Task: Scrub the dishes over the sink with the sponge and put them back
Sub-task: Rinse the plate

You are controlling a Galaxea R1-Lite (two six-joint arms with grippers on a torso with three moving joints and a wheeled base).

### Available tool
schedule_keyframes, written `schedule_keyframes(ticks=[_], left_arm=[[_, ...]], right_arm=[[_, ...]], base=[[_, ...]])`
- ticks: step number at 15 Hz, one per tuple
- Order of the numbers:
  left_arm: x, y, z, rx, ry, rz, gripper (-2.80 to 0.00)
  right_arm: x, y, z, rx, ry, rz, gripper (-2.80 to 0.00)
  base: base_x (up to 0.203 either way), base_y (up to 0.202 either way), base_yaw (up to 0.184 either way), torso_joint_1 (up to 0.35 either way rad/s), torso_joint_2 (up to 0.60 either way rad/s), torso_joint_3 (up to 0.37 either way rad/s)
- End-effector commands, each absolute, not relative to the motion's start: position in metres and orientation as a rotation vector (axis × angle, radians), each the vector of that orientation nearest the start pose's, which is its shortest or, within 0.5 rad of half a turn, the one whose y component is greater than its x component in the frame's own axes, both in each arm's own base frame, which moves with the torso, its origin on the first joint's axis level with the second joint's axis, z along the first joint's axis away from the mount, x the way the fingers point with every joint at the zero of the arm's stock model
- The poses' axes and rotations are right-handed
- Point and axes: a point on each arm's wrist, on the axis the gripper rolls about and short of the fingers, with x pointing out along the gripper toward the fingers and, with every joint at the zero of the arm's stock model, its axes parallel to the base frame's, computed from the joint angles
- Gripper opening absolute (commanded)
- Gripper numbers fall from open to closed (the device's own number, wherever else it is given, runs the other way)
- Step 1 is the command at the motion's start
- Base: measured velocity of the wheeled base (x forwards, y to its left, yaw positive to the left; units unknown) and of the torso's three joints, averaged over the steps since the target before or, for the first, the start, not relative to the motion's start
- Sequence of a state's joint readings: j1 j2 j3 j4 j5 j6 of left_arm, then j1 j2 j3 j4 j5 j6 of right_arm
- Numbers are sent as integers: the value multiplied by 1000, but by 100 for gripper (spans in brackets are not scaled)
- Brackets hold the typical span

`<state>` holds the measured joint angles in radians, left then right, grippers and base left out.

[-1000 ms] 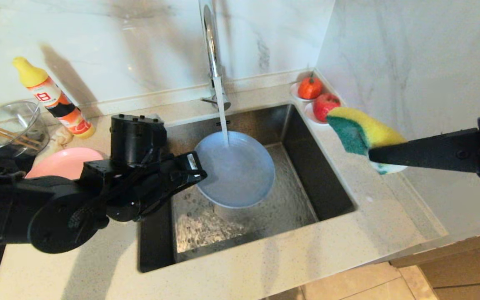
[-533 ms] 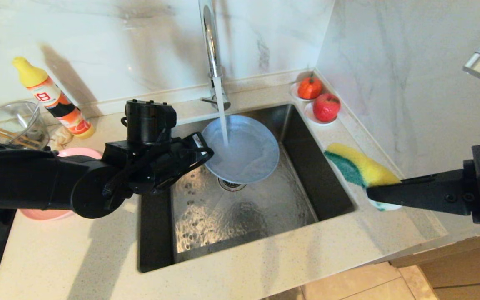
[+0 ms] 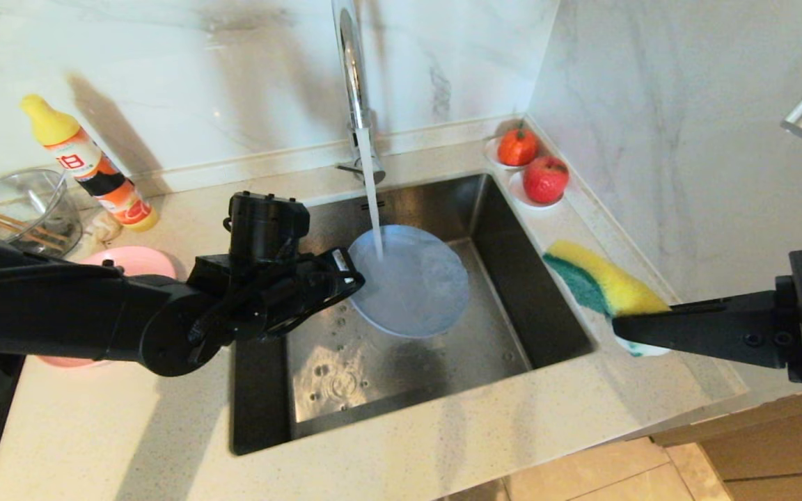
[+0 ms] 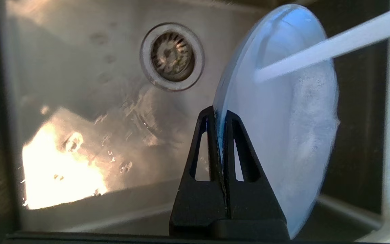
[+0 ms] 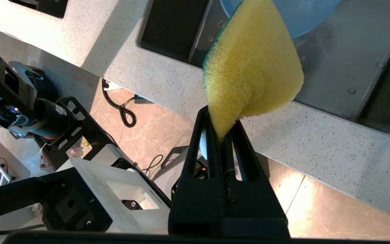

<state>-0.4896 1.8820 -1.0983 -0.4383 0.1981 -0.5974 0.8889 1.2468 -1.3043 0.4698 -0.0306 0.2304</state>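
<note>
My left gripper [image 3: 354, 278] [image 4: 219, 117] is shut on the rim of the light blue plate [image 3: 411, 282] [image 4: 283, 135], holding it tilted over the sink [image 3: 554, 313] under the running water from the faucet [image 3: 352, 76]. The pink plate [image 3: 136, 261] lies on the counter to the left, partly hidden by my left arm. My right gripper [image 3: 624, 327] [image 5: 220, 130] is shut on one end of the yellow and green sponge [image 3: 596, 278] [image 5: 249, 71], held above the counter to the right of the sink.
A detergent bottle [image 3: 88, 167] and a glass bowl with chopsticks [image 3: 18, 209] stand at the back left. Two small saucers with fruit [image 3: 533, 167] sit in the back right corner. The marble wall runs close along the right side.
The left gripper first carried the blue plate toward the faucet, then lowered it a little into the sink. The right gripper dropped the sponge from in front of the fruit down toward the counter.
</note>
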Motion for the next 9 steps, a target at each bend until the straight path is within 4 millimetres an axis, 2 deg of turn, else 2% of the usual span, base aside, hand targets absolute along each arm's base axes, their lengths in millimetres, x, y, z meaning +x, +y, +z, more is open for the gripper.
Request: schedule_keyframes(ticks=[1, 5, 9], left_arm=[[315, -160, 188, -478, 388, -174, -280], [311, -145, 201, -480, 344, -142, -280], [315, -126, 208, -435, 293, -82, -280]], right_arm=[[108, 132, 327, 21, 485, 792, -280], [108, 132, 323, 26, 505, 787, -280], [106, 129, 318, 24, 516, 784, -280]], base=[[0, 0, 0, 0, 0, 0], [0, 0, 0, 0, 0, 0], [0, 0, 0, 0, 0, 0]])
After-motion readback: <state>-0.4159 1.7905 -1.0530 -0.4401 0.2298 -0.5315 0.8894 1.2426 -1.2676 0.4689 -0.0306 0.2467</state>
